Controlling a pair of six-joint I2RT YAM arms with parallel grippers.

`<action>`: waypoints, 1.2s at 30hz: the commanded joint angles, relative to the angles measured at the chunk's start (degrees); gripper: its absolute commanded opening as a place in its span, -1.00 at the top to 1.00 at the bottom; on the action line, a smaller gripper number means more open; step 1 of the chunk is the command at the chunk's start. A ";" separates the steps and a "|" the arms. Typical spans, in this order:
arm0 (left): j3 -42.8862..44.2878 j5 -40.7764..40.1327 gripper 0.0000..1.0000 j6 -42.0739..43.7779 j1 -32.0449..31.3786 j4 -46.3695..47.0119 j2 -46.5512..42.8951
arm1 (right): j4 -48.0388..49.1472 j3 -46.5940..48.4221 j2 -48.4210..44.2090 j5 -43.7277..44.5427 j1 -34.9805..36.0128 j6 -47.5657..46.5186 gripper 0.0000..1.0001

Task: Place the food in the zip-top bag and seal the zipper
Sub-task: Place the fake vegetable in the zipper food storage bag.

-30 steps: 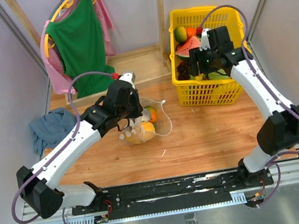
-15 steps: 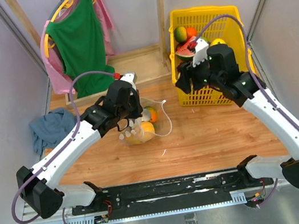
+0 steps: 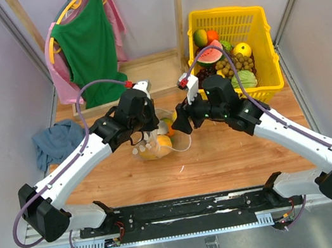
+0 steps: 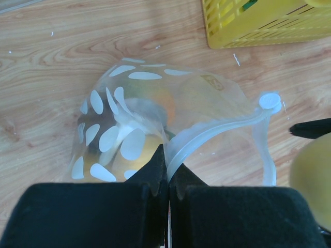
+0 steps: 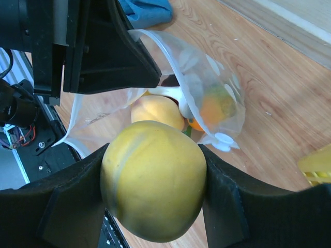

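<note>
1. Plastic, clear and crinkled with white dots: the zip-top bag (image 4: 155, 116) lies mid-worktop (image 3: 236, 156), an orange fruit (image 5: 212, 109) inside.
2. Its thin pale zipper (image 4: 222, 129) is pinched flat by the left gripper (image 4: 166, 173).
3. A smooth yellow round fruit (image 5: 152, 199) fills the right gripper (image 5: 154, 170), just beside the bag's mouth.

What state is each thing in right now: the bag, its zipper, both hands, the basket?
zip-top bag: open, partly filled
zipper: unsealed, gaping
left hand: shut on the bag's rim
right hand: shut on a yellow fruit
yellow basket: upright, toy fruit inside
</note>
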 commanded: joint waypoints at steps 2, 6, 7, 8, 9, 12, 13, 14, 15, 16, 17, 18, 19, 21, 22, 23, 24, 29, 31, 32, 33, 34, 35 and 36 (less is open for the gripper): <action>0.56 0.75 0.99 -1.21 0.25 1.72 -0.38 | 5.00 -0.74 3.26 -3.64 2.08 0.82 0.49; 0.58 0.83 1.00 -1.76 0.25 1.75 -0.25 | 3.87 -0.11 6.45 -3.03 3.12 0.13 0.37; 0.70 0.86 0.99 -1.86 0.25 1.82 -0.17 | 3.54 0.07 7.07 -2.29 3.09 0.13 0.32; 0.68 0.86 0.99 -2.00 0.25 1.83 -0.16 | 3.38 0.06 7.59 -1.14 3.11 0.10 0.26; 0.79 0.75 0.99 -2.16 0.25 1.77 -0.21 | 3.05 0.08 8.07 0.05 3.08 0.12 0.18; 0.68 0.24 0.99 -3.01 0.25 1.74 -0.49 | 2.72 0.19 8.68 1.70 3.16 0.19 -0.23; 0.63 0.19 0.99 -3.35 0.25 1.75 -0.58 | 2.65 0.28 8.66 1.92 3.13 0.21 -0.35; 0.60 0.16 0.99 -3.93 0.25 1.82 -0.60 | 2.55 0.41 8.49 2.39 3.09 0.26 -0.45; 0.57 0.30 0.99 -4.34 0.25 1.90 -0.67 | 2.53 0.42 8.17 2.89 3.09 0.29 -0.56; 0.44 0.35 0.99 -4.81 0.25 2.06 -0.64 | 2.48 0.44 7.81 3.43 3.10 0.22 -0.65; 0.32 0.18 0.99 -5.52 0.25 2.21 -0.68 | 2.43 0.38 7.32 3.77 3.14 0.10 -0.72; 0.22 -0.09 0.99 -6.20 0.25 2.33 -0.69 | 2.38 0.49 6.96 4.05 3.15 -0.09 -0.79; 0.14 -0.29 1.00 -6.91 0.25 2.32 -0.70 | 1.96 0.71 6.43 4.61 3.11 -0.25 -0.83; 0.27 -1.21 0.99 -9.06 0.25 1.96 -0.69 | 0.91 1.02 5.47 6.48 3.07 -0.38 -0.85; 0.24 -1.58 0.99 -10.23 0.25 1.93 -0.69 | 0.53 1.14 4.76 7.92 3.01 -0.40 -0.85; 0.17 -1.74 0.99 -11.25 0.23 1.99 -0.73 | 0.08 1.08 4.10 9.55 3.03 -0.51 -0.85; 0.06 -2.07 0.99 -12.26 0.25 2.07 -0.77 | -0.43 1.12 3.46 11.12 3.05 -0.68 -0.85; -0.45 -4.26 0.99 -17.46 0.25 1.86 -0.79 | -2.37 1.39 1.07 17.36 2.72 -1.63 -0.84; 0.09 -5.12 1.00 -19.23 0.24 1.48 -0.65 | -3.20 1.94 0.82 19.03 2.48 -1.63 -0.82; 0.45 -5.46 1.00 -20.07 0.25 1.22 -0.64 | -3.43 2.14 0.88 19.37 2.15 -1.63 -0.80; 0.68 -5.90 0.99 -20.73 0.24 1.14 -0.68 | -3.83 2.42 1.05 19.31 1.81 -1.64 -0.80; 1.04 -6.56 0.99 -21.80 0.25 0.90 -0.69 | -4.43 2.96 1.26 19.40 1.45 -1.63 -0.79; 1.40 -7.58 1.00 -22.80 0.25 0.36 -0.76 | -5.27 3.77 1.59 19.64 1.02 -1.71 -0.79; 1.76 -8.53 1.00 -23.42 0.25 -0.14 -0.90 | -6.20 4.59 1.82 20.06 0.50 -1.79 -0.79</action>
